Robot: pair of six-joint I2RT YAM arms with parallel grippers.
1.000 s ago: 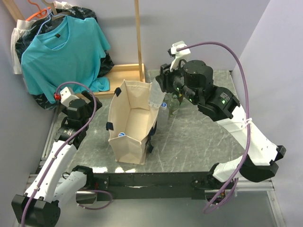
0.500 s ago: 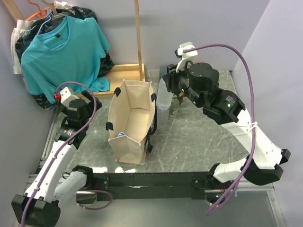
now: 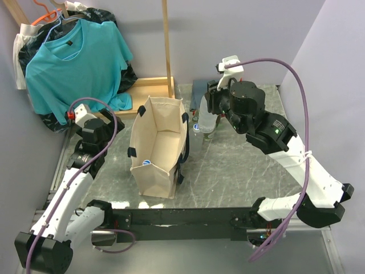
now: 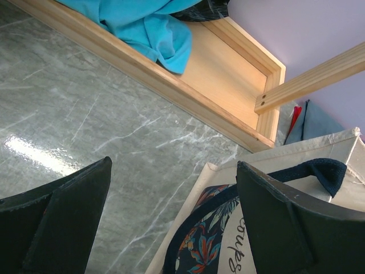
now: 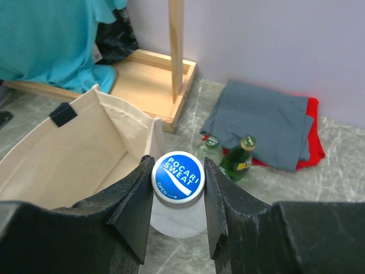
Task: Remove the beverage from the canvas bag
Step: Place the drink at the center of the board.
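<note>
Right gripper (image 5: 178,162) is clamped on the cap of a clear bottle (image 5: 177,177), blue "Pocari Sweat" lid pinched between both fingers, body hanging below. From the top camera we see that bottle (image 3: 199,117) outside the canvas bag (image 3: 153,174), just beside its right wall near the far corner; we can't tell if its base touches the table (image 3: 239,171). Bag stands upright and open, and a second blue-and-white cap (image 3: 146,162) shows inside at its near end. Two glass bottles (image 5: 242,154) stand just behind the held one, near a folded grey cloth (image 5: 256,114) lying over something red. Left gripper (image 4: 174,166) is spread wide with nothing between its fingers, hovering over the table left of the bag, by the wooden rack base (image 4: 228,74).
</note>
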